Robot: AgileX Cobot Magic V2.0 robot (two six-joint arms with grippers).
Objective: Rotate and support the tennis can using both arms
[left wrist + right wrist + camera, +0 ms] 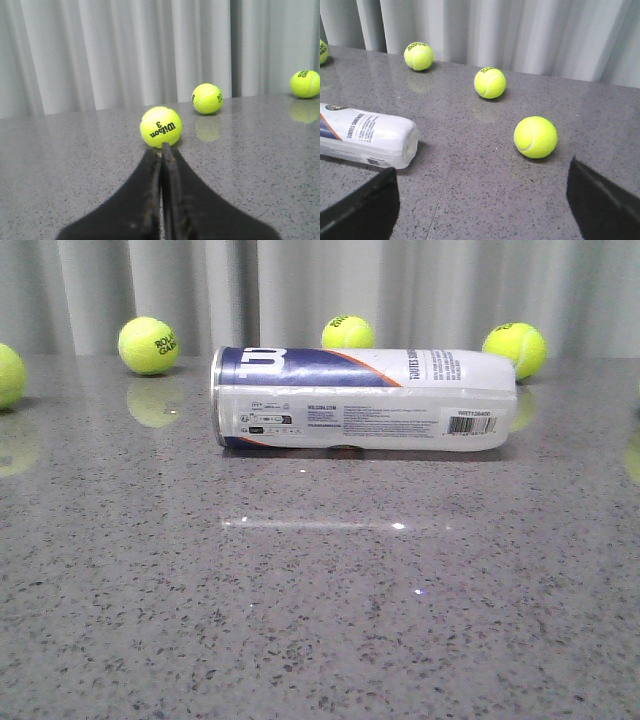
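Nothing done yet: can (364,398) lay on its side mid-table, untouched, left gripper (161,150) pinched together and empty, right gripper (482,200) spread wide nearby; rotate and support all remained.

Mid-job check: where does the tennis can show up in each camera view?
Front view: the tennis can lies on its side across the middle of the table, balls behind it.
Left wrist view: not in it; only balls and the closed left gripper.
Right wrist view: its capped end shows at the left edge.
Shared landmark: the grey curtain behind the table appears in all three.
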